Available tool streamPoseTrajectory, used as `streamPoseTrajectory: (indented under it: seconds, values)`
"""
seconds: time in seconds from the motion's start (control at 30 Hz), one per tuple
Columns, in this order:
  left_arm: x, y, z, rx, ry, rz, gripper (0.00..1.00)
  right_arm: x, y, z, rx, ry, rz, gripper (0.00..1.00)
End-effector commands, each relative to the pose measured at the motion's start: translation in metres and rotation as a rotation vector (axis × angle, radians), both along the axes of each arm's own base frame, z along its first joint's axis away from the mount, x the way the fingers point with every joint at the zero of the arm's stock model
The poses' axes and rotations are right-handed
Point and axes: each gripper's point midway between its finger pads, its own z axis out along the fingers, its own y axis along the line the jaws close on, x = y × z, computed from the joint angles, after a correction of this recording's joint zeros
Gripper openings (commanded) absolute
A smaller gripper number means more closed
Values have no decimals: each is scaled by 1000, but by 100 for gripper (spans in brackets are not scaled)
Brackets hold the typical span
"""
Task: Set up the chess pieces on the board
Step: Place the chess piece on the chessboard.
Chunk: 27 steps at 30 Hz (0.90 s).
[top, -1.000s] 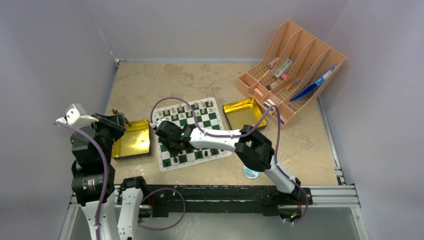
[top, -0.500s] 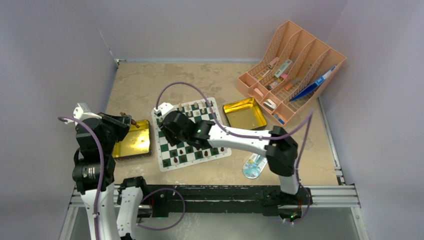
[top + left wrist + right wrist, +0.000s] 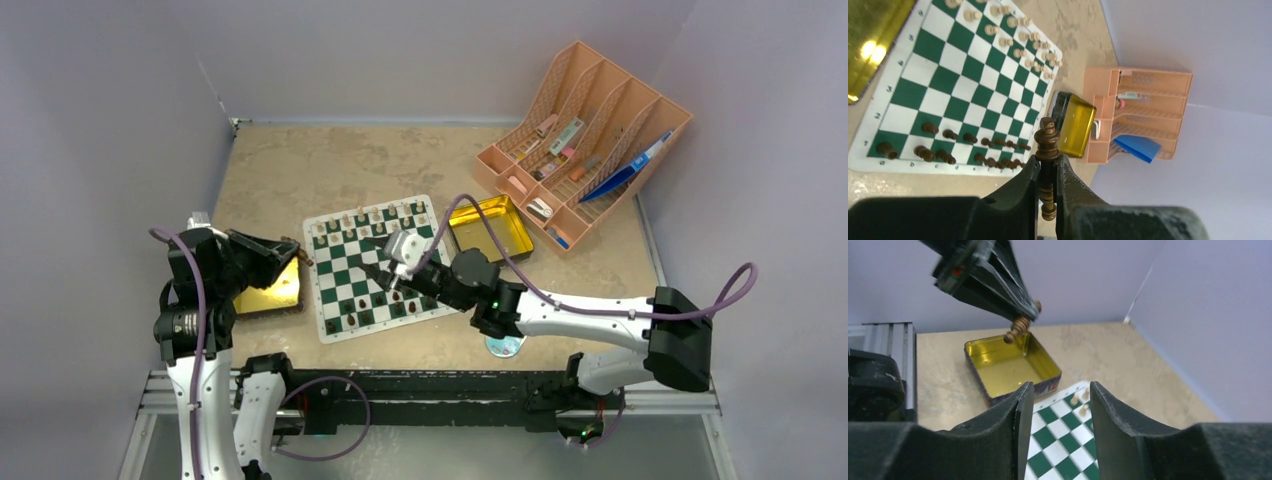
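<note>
Board [image 3: 345, 265] lies mid-table, with tan pieces [image 3: 370, 218] on its far rows and dark pieces [image 3: 350, 320] on its near rows. Right gripper [image 3: 385, 278] has risen high above the board, its jaws parted wider and empty. Left gripper [image 3: 1048, 165] has come nearer the board's left edge, clamped tight on a brown piece [image 3: 1047, 145].

Board [image 3: 345, 272] at mid table [image 3: 300, 160]. Left tin [image 3: 262, 292] just beside its left edge. Right tin [image 3: 492, 230] off its far right corner. Rack [image 3: 585, 140] behind that, far right. Far-row pieces [image 3: 376, 214] and near-row pieces [image 3: 350, 320] stand on the board. Left claw [image 3: 1048, 162] over left tin's right rim, held piece [image 3: 1047, 142] between its fingers. Right claw [image 3: 1060, 387] over board's middle.
</note>
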Motion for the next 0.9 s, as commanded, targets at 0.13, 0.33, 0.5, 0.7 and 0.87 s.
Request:
streamPoseTrajectory:
  seconds: [0.13,0.33,0.5,0.7,0.87]
  values:
    - [-5,-37,8,-222,14,-142,0,-35,-6,53,75,-567,80,50]
    - [-9,-44,1,-278,52,-162,0,-49,1,54,52,-744,56,50]
    - [-10,-51,-8,-333,88,-193,0,-50,18,48,9,-801,71,49]
    - [-13,-56,-6,-367,97,-216,0,-47,32,37,-42,-844,69,45]
    - [-15,-58,-3,-371,99,-224,0,-42,41,30,-78,-864,64,39]
